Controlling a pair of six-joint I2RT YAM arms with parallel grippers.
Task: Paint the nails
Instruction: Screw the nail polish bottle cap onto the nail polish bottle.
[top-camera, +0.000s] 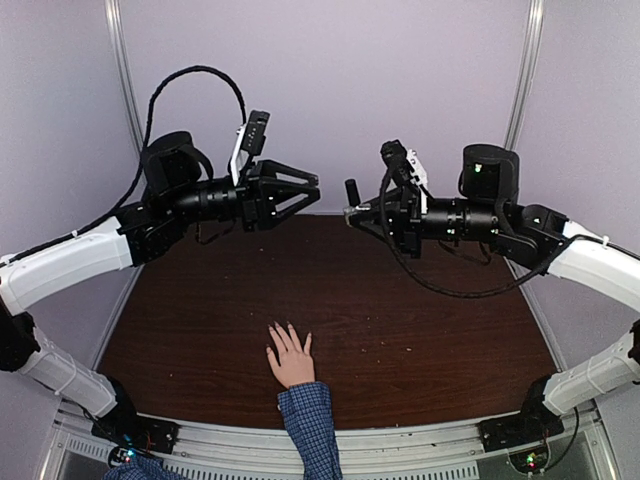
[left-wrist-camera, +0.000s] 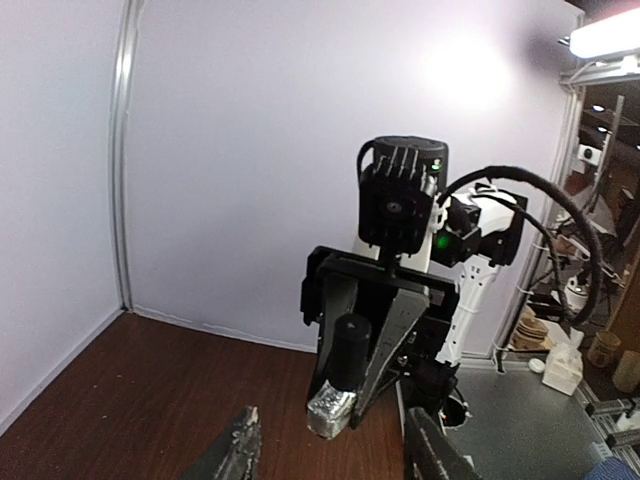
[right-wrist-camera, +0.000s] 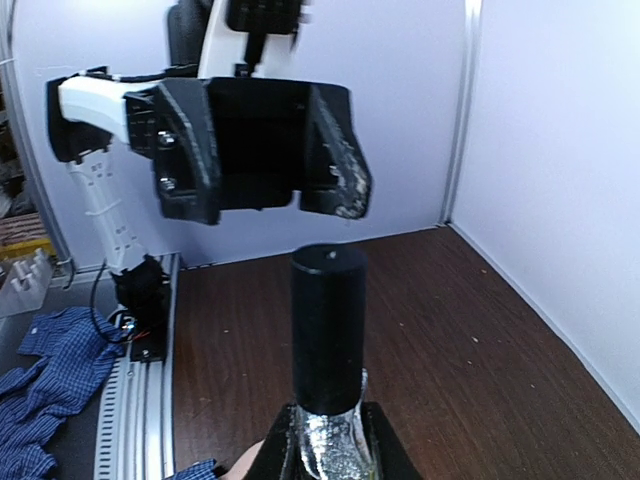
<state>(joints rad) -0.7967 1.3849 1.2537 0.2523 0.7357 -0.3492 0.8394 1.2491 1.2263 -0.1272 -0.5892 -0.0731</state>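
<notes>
Black left fingers (top-camera: 308, 190): partly spread, nothing between them, tips aimed across the gap at the opposite arm.
Right fingers (right-wrist-camera: 322, 452): closed tight on the foil-wrapped body of the polish bottle (right-wrist-camera: 325, 435).
Cap (right-wrist-camera: 328, 330): black cylinder, seated on the bottle and standing clear of the right fingers.
Cap axis: runs up from the right fingers, so the end face looks upward, not into the open left pair.
Gap: cap and left fingers are near but apart, with no contact visible in either wrist view.
Likely step: uncapping. The left arm is the one placed to take the cap, and its fingers would have to advance across the cap axis before closing.
Hand (top-camera: 292, 362): light-skinned, palm down on the surface (top-camera: 420, 320) at the near edge, fingers spread and pointing toward the back wall.
Nails (top-camera: 290, 329): at the fingertips, too small to show detail. No polish can be made out.
Cuff (top-camera: 308, 410): blue checked, crossing the near rail.
Bearing: the nails lie below both pairs of fingers and toward the arm bases, well apart from the bottle. In the overhead view the right fingers sit slightly nearer.
</notes>
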